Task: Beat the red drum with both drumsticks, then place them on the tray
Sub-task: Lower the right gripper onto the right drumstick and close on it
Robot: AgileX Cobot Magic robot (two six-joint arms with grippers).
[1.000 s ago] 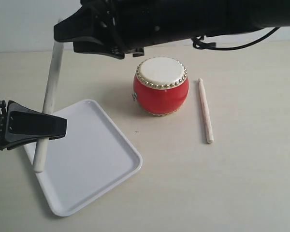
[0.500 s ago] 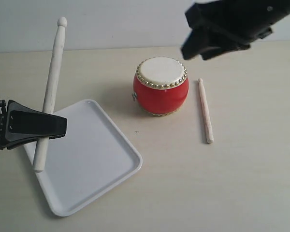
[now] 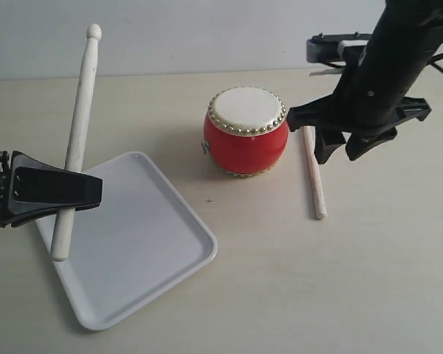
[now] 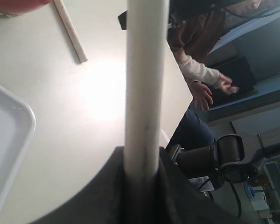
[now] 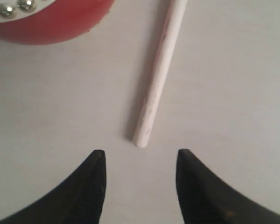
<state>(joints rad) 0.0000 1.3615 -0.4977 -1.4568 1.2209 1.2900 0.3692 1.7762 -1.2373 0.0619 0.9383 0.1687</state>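
Left gripper [image 3: 74, 193]: pinches one drumstick [image 3: 80, 118] low on its shaft. The stick stands nearly upright, rounded tip toward 12 o'clock.
Right gripper [image 3: 340, 151]: jaws spread with nothing between them, hanging over the second drumstick [image 3: 314, 173].
Second drumstick: flat on the table [image 3: 317, 280], running 12 to 6 o'clock, just beside the red drum [image 3: 246, 133] at its 3 o'clock.
Red drum: upright mid-table, cream head up.
Tray [image 3: 133, 243]: at the drum's 8 o'clock, with the held stick's lower end over its 9 o'clock edge.
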